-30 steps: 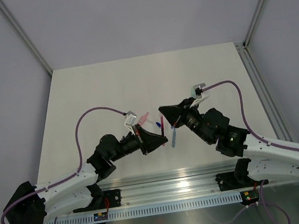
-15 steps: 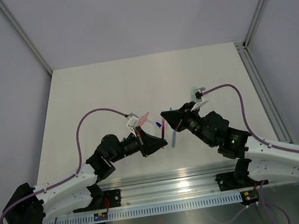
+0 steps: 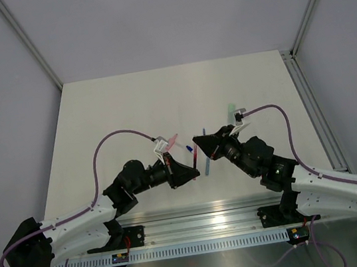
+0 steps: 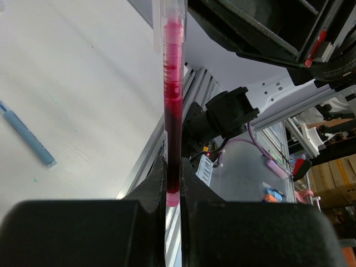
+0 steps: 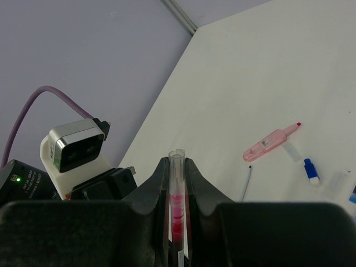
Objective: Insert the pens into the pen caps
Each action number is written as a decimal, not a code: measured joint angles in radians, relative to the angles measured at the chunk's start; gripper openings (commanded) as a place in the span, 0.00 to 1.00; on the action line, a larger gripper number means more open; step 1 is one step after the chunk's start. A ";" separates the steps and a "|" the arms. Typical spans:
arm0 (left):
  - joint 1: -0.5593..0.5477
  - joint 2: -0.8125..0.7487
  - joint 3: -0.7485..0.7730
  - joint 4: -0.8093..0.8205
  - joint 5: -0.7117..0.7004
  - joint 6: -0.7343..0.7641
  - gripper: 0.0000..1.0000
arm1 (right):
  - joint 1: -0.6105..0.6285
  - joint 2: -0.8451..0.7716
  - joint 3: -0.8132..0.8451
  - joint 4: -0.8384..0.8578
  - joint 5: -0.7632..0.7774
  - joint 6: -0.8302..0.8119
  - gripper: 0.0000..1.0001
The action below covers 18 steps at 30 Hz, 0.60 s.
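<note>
I judge the task to be mid-way through its first pairing, with nothing on the tabletop (image 3: 127,107) clearly finished. My left gripper (image 4: 173,170) is pinched tight on the lower end of the red pen (image 4: 172,111), which runs straight out from the jaws toward twelve o'clock in the left wrist view. The pen's far end sits inside a clear sleeve (image 4: 162,22), which I take to be a cap. How deep it is seated I cannot tell. From above, the two grippers meet nose to nose near the front middle of the tabletop, with the red pen bridging them. My right gripper (image 5: 177,162) is narrow and clamped on that same sleeve, with red showing inside it between the fingers. The rest lies loose. The light blue pen (image 4: 30,139) is on the tabletop just beside the meeting point, toward five o'clock from above. The pink highlighter (image 5: 267,146) is near it at about eleven o'clock, with a small dark blue piece (image 5: 311,171) close by. The mint cap (image 3: 230,109) sits apart at about two o'clock of the right gripper. Those pens and caps are left to pair.
</note>
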 measured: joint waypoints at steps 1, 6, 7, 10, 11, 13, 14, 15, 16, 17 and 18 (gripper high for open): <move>-0.001 0.000 0.001 -0.015 0.001 0.005 0.00 | -0.001 0.000 -0.014 0.010 -0.002 0.009 0.00; -0.003 0.000 0.011 -0.098 0.013 0.022 0.00 | -0.010 -0.024 -0.090 0.049 -0.026 0.066 0.00; -0.003 0.000 0.014 -0.113 0.017 0.025 0.00 | -0.010 -0.030 -0.100 0.052 -0.027 0.073 0.00; -0.003 0.000 0.028 -0.150 0.027 0.035 0.00 | -0.010 -0.040 -0.119 0.052 -0.033 0.094 0.00; -0.003 0.000 0.035 -0.159 0.030 0.037 0.00 | -0.009 -0.038 -0.120 0.053 -0.035 0.098 0.00; -0.003 0.000 0.049 -0.186 0.032 0.039 0.00 | -0.005 -0.026 -0.120 0.064 -0.034 0.104 0.00; -0.003 0.000 0.056 -0.200 0.034 0.039 0.00 | 0.004 -0.016 -0.119 0.069 -0.026 0.105 0.00; 0.000 0.000 0.058 -0.211 0.042 0.038 0.00 | 0.017 -0.005 -0.117 0.073 -0.011 0.106 0.00; 0.003 0.000 0.058 -0.220 0.048 0.038 0.00 | 0.031 0.005 -0.114 0.074 0.005 0.106 0.00; 0.016 0.000 0.059 -0.233 0.072 0.034 0.00 | 0.046 0.013 -0.114 0.076 0.021 0.108 0.00; 0.030 0.000 0.059 -0.243 0.093 0.028 0.00 | 0.056 0.019 -0.114 0.077 0.036 0.110 0.00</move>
